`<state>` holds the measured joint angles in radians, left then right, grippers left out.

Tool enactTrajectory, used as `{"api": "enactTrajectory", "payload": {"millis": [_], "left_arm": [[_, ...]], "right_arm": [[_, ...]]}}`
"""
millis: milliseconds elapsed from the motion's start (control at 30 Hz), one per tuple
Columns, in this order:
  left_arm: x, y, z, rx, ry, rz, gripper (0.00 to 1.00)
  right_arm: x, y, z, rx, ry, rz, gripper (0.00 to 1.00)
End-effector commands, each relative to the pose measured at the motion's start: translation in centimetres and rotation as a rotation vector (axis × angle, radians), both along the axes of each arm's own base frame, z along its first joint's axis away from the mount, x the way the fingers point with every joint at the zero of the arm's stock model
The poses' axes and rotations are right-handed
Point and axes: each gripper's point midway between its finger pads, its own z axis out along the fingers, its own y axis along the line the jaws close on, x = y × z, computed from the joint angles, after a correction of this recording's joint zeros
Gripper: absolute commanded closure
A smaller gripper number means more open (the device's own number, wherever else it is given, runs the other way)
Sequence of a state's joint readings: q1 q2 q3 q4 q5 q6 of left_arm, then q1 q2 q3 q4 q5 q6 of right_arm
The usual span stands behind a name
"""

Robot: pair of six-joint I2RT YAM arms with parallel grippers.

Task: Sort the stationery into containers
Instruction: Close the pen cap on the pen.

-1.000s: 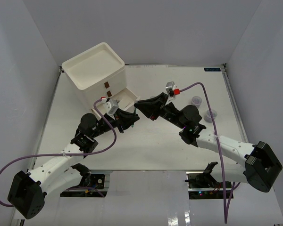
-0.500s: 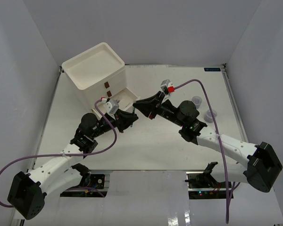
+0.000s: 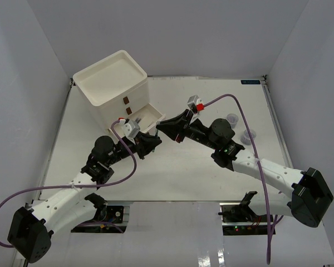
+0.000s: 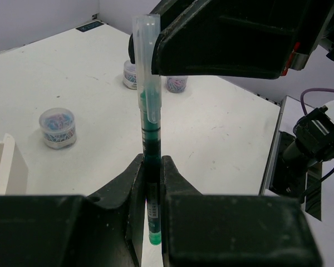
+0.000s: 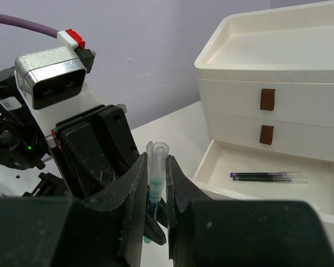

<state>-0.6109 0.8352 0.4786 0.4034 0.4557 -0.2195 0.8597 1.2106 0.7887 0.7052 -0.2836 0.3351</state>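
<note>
A green pen (image 4: 150, 139) with a clear cap is held upright between both grippers, above the table in front of the drawer unit. My left gripper (image 4: 150, 162) is shut on its dark green barrel. My right gripper (image 5: 156, 161) is shut on the clear cap (image 5: 157, 151) at the pen's other end. In the top view the two grippers meet tip to tip, left gripper (image 3: 151, 140), right gripper (image 3: 159, 127). The white drawer unit (image 3: 110, 83) has its bottom drawer (image 5: 222, 167) pulled open, with two dark pens (image 5: 267, 176) lying inside.
Three small clear jars with bluish contents stand on the table: one jar (image 4: 57, 127) near, two jars (image 4: 134, 75) (image 4: 177, 83) farther. From above, two jars (image 3: 232, 118) (image 3: 249, 135) show right of the right arm. Purple cables loop off both wrists.
The right gripper has hardly moved. The left wrist has drawn back slightly. Both stay shut on the pen.
</note>
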Motion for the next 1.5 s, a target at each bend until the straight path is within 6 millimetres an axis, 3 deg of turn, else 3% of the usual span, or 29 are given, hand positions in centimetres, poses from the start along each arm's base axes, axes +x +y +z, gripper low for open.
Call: {"api": "enactTrajectory", "payload": {"millis": [0,333,500,733,900,967,1167,1467], "left_arm": [[-0.9,-0.2,6.0,-0.102,-0.180,-0.046,0.89],[-0.9,-1.1,5.0,-0.072,-0.151,-0.098,0.88],[-1.0,-1.3,4.7,-0.070,-0.138,-0.106,0.88],[-1.0,-1.2,4.8,-0.073,-0.144,-0.106,0.88],[-1.1,-1.3,4.6,-0.068,-0.139,-0.115,0.88],[-1.2,-1.4,4.5,-0.064,-0.138,-0.127,0.88],[-1.6,-1.7,4.5,-0.049,-0.140,-0.159,0.88],[-3.1,-2.6,4.0,-0.014,-0.131,-0.283,0.88]], "right_arm": [[-0.5,0.4,-6.1,-0.199,0.079,0.043,0.81],[-0.6,-0.7,-4.9,-0.198,0.036,0.001,0.74],[-0.6,-1.3,-3.5,-0.176,0.008,-0.019,0.66],[-1.0,-1.6,-3.5,-0.192,0.003,-0.010,0.56],[-1.5,-2.0,-3.8,-0.213,-0.009,0.000,0.43],[-1.7,-2.5,-3.7,-0.222,-0.021,-0.004,0.32],[-2.6,-3.5,-3.6,-0.315,-0.093,0.049,0.31],[-2.1,-5.9,-0.2,-0.336,-0.271,0.183,0.30]]}}
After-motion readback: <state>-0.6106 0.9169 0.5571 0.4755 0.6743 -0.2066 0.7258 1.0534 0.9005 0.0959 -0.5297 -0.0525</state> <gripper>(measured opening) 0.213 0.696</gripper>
